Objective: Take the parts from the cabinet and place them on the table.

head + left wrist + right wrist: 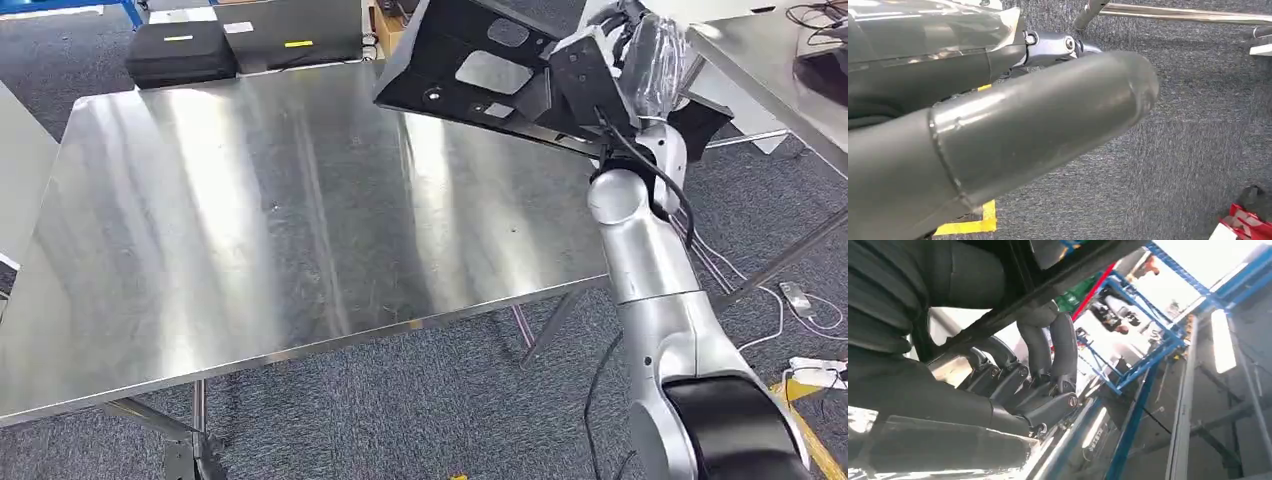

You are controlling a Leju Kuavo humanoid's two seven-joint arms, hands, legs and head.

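My right hand (612, 58) grips a black angular part (470, 62) with cut-out holes, holding it tilted in the air above the far right corner of the steel table (250, 230). In the right wrist view its dark fingers (1048, 347) curl around the part's edge (1068, 277). A clear plastic wrap (660, 60) covers the hand's back. My left hand (1023, 130) hangs over the grey carpet with its thick thumb stretched out and nothing in it.
A black case (180, 50) and a grey box (290, 30) lie on the floor beyond the table. A second steel table (770, 60) stands at the right. Cables and a power strip (812, 372) lie on the carpet by my right arm.
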